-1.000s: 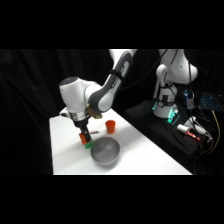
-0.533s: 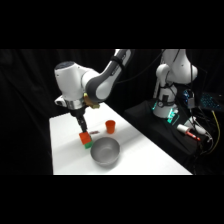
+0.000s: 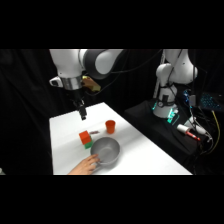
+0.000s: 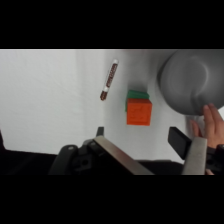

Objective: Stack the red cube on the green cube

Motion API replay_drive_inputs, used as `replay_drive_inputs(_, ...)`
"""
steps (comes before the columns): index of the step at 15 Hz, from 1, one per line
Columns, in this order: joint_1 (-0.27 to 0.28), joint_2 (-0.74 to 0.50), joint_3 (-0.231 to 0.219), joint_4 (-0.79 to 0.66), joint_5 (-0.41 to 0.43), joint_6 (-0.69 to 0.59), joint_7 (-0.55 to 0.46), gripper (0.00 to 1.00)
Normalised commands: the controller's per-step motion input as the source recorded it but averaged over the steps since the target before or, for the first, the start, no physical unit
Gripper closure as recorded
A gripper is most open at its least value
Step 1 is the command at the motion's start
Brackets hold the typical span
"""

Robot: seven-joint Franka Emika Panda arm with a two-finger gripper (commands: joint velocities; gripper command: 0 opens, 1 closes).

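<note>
The red cube (image 3: 85, 136) already sits on the green cube (image 3: 88, 145), near the middle of the table (image 3: 65, 130), just beside the grey bowl (image 3: 106, 151). Both look like light, stiff little blocks with flat faces; opposite side faces are where to take hold, and the stack would likely topple if nudged. The gripper (image 3: 82, 115) hangs above the stack and towards the table's far edge, apart from it, holding nothing; its fingers seem spread, though the wrist view is partly cut off. A person's hand (image 3: 86, 165) touches the bowl's rim. A pen (image 4: 108, 80) and an orange cup (image 3: 110, 126) lie nearby.
</note>
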Motion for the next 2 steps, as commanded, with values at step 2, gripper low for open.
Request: replay_drive_inputs(2, -0.032, -0.29, 0.092, -0.03, 0.204, -0.28, -0.19, 0.0)
